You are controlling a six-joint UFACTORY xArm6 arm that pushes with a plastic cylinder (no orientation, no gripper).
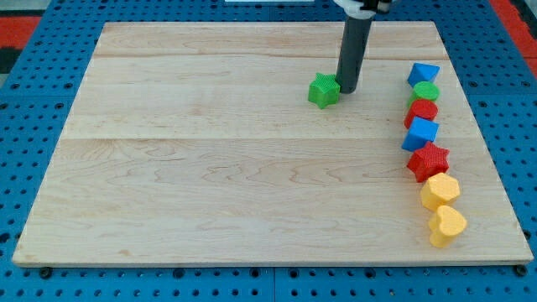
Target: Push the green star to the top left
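The green star lies on the wooden board, right of the middle and near the view's top. My tip stands just to the star's right, touching or almost touching its right side. The dark rod rises from there to the view's top edge.
A column of blocks runs down the board's right side: a blue block, a green block, a red block, a blue block, a red star, a yellow block, a yellow heart. Blue pegboard surrounds the board.
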